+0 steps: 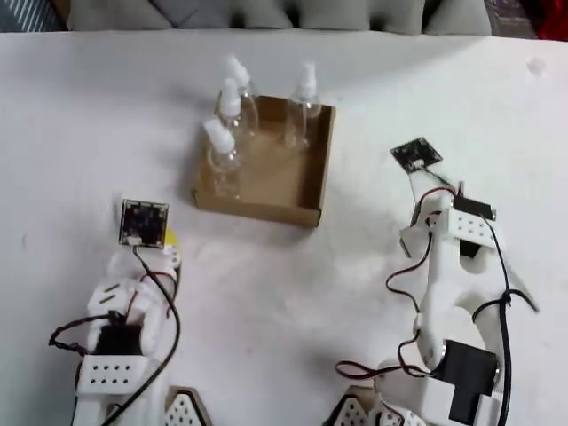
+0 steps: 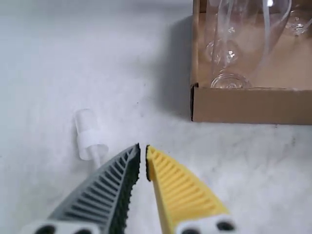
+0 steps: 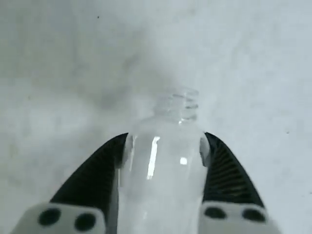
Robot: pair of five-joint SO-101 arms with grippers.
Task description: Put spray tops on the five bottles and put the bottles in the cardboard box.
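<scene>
1. Gripping a clear plastic bottle (image 3: 161,175) across its body, the right gripper (image 3: 165,139) has its two black ribbed fingers (image 3: 97,170) clamped on either side of it. The bottle's threaded neck is uncovered and points out past the fingertips over the white table (image 3: 73,58)
2. Seen from the high view, the right arm (image 1: 453,293) sits at the right side of the table, well apart from the shallow brown cardboard box (image 1: 257,206)
3. At the near left of the table is the left arm (image 1: 124,337). The left gripper (image 2: 143,148) is drawn together, with only a thin slit between the tips of its grey finger (image 2: 105,187) and its yellow finger (image 2: 178,187). It grasps nothing and hangs low over the tabletop
4. A white spray top (image 2: 87,136) with a clear cap lies on its side on the table, just beside the grey finger's tip. Its lower end runs behind that finger, so I cannot tell whether the two touch
5. The cardboard box stands open near the middle of the table, near the left gripper and beyond its fingertips, with its brown front wall facing that wrist camera
6. Four clear bottles with white spray tops (image 1: 303,115) stand upright inside the box. Three are clustered along its left side and one is at the far right corner
</scene>
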